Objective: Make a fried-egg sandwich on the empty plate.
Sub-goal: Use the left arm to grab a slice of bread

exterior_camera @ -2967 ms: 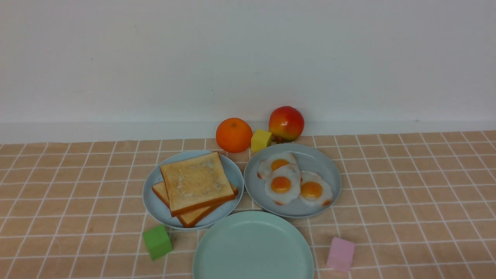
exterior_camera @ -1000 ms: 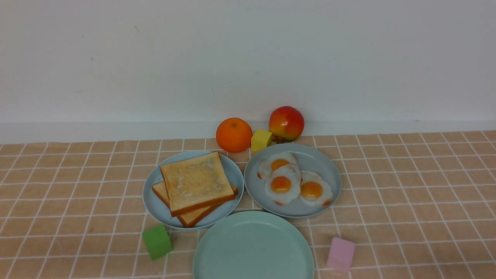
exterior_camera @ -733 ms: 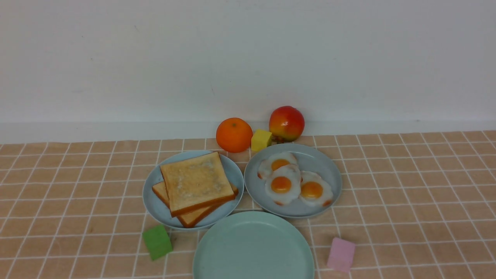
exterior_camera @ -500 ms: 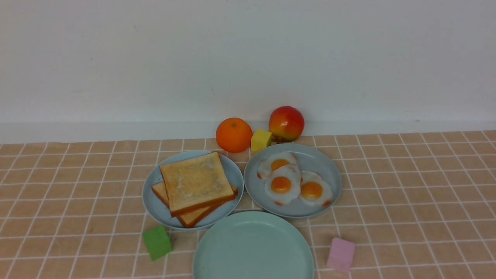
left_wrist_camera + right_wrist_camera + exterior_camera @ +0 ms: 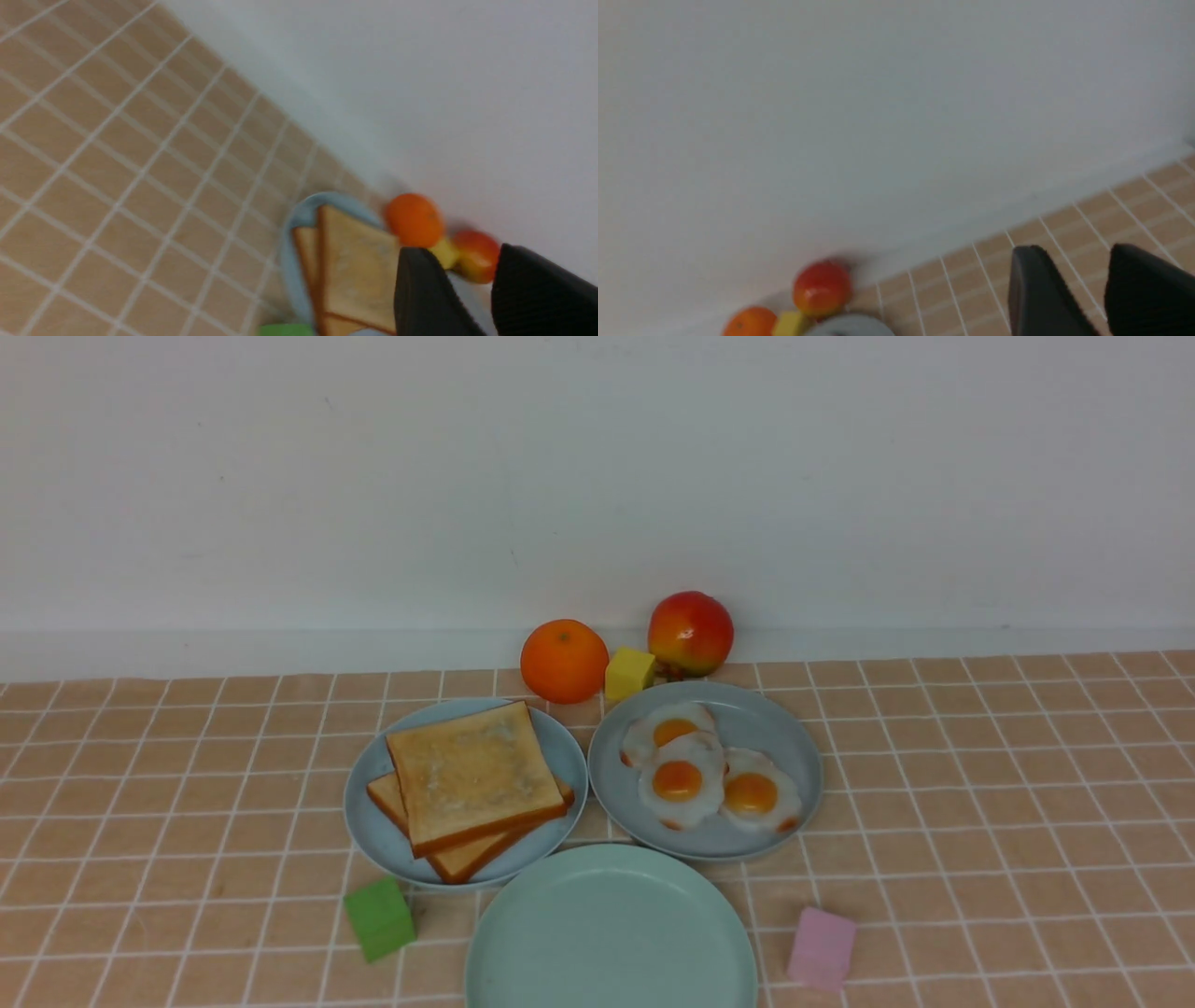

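The mint-green plate [image 5: 611, 933] lies bare at the middle of the table's [image 5: 980, 784] near edge. Just behind it, two stacked toast slices [image 5: 471, 775] occupy a light blue plate [image 5: 373, 826] on the left-edge side, and three overlapping fried eggs [image 5: 679, 781] a grey-blue plate [image 5: 780, 733] on the right-edge side. The left fingers [image 5: 425, 294] and right fingers [image 5: 1036, 294] stand spread, holding nothing.

Nothing readable is showing: no lettering, label, brand, number or sign is appearing on the plate [image 5: 611, 933], the other objects or the desk [image 5: 980, 803].
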Controlling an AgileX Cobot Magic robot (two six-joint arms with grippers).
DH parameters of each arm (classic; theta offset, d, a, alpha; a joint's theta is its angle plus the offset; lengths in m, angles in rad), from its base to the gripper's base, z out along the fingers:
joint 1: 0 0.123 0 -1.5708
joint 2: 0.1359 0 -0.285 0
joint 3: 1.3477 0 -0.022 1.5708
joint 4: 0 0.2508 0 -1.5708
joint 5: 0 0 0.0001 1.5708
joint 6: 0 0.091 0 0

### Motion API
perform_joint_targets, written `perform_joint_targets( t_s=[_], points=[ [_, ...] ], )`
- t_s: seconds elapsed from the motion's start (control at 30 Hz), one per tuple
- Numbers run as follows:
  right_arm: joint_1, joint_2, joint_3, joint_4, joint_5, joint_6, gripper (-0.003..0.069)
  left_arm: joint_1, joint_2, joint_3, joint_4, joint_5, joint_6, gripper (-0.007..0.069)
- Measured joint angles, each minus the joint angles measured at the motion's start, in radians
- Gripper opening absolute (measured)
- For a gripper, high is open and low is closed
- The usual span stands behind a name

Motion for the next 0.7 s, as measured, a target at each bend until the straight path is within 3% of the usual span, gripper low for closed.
perform_joint_targets(
  t_s=[0.2,0.4,0.43,0.47,0.5,0.63,0.7],
  points=[
    [0.103,0.134,0.077,0.012,0.001,0.001,0.0239,0.000,0.307,0.000,0.059,-0.014,0.013,0.0237],
    [0.275,0.253,0.101,0.120,0.034,-0.003,0.0239,0.000,0.564,-0.033,-0.163,-0.054,0.100,0.0238],
    [0.340,0.296,0.101,0.143,0.064,-0.037,0.0239,0.000,0.638,-0.063,-0.276,-0.058,0.206,0.0238],
    [0.347,0.301,0.101,0.146,0.071,-0.049,0.0239,0.000,0.638,-0.068,-0.276,-0.058,0.221,0.0238],
    [0.398,0.338,0.101,0.163,0.098,-0.100,0.0239,0.000,0.704,-0.118,-0.392,-0.058,0.354,0.0238],
    [0.469,0.419,0.091,0.209,0.132,-0.172,0.0239,0.000,0.830,-0.244,-0.619,-0.042,0.735,0.0238],
    [0.479,0.439,0.085,0.229,0.133,-0.183,0.0239,0.000,0.871,-0.279,-0.684,-0.032,0.817,0.0239]
  ],
)
